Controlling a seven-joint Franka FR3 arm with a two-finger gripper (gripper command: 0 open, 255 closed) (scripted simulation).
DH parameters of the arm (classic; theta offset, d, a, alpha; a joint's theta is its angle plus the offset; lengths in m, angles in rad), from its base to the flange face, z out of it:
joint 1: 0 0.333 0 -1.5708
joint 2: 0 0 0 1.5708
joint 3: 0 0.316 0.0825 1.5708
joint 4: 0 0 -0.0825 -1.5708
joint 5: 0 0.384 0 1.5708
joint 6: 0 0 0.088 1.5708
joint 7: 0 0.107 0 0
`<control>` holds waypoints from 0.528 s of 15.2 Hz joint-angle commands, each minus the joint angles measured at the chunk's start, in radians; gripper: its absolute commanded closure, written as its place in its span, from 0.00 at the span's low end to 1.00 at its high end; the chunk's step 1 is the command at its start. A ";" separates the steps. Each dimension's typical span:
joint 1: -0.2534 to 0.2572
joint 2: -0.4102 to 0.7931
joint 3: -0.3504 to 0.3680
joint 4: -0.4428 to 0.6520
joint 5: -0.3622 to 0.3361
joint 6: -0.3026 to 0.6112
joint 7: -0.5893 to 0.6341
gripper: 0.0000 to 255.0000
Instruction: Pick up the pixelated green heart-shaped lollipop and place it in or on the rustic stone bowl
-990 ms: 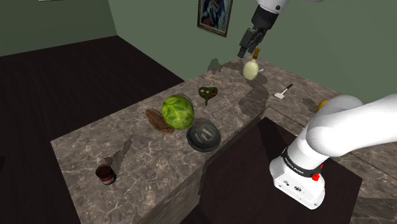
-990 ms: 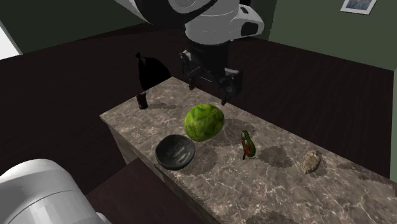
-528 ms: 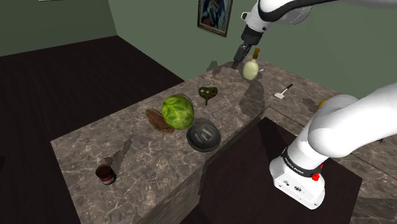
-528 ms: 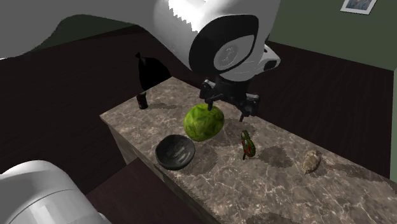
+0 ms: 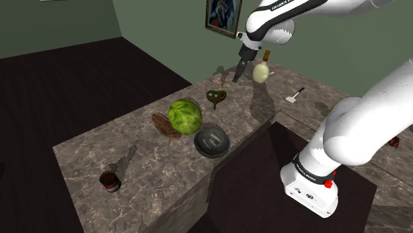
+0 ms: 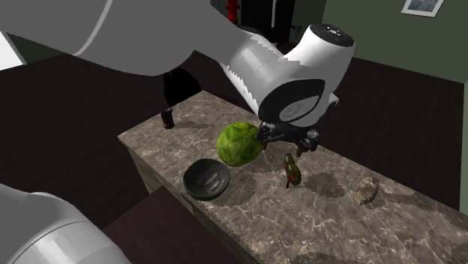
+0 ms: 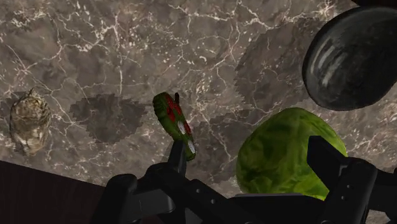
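Bowl [image 5: 212, 142] noted at the near edge of the tabletop [image 5: 86, 149], nothing in it. Past the green cabbage-like ball [image 5: 184, 116], the lollipop [image 7: 174, 123] is seen standing on edge on the tabletop, untouched. Tool [image 7: 248, 153] is poised above it, fingers spread, nothing gripped. Pick and placement are both judged outstanding. Lettering is seen on the arm [image 5: 284, 6], the maker's name, FRANKA EMIKA.

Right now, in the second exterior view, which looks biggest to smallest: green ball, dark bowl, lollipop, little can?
Biggest: green ball and dark bowl, about alike, so unranked.
Next: lollipop.
Smallest: little can, though it stands farther from the camera.
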 commanded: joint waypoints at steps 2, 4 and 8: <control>0.036 0.139 -0.036 0.061 0.094 0.048 -0.162 0.00; 0.045 0.232 -0.045 0.105 0.168 0.070 -0.272 0.00; 0.026 0.416 -0.022 0.213 0.307 0.089 -0.476 0.00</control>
